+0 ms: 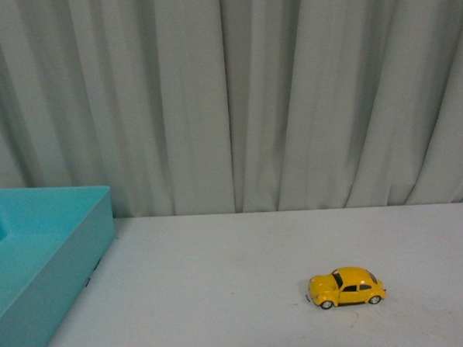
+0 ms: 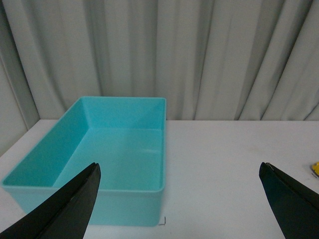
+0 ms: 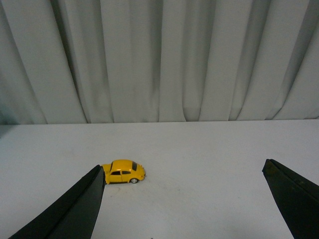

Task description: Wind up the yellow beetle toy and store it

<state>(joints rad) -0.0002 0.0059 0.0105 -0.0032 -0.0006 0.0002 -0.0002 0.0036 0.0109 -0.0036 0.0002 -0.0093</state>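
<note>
At table [image 1: 223, 314] left side: teal bin [image 1: 65, 268], open top, nothing inside. Left gripper [image 2: 179, 167]: jaws spread wide, holding nothing, facing bin. Right of centre: beetle [image 1: 346, 286], upright on wheels, side-on, well apart from bin. Right gripper [image 3: 183, 166]: jaws spread wide, holding nothing; beetle ahead, off-centre toward one finger. Step in hand, judged: approach, no grasp yet. Next move calls for: centre right jaws on beetle, descend, close across body.

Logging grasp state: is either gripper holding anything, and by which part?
Nothing is held. The left gripper and right gripper are open and empty; the yellow beetle toy stands alone on the white table.
</note>
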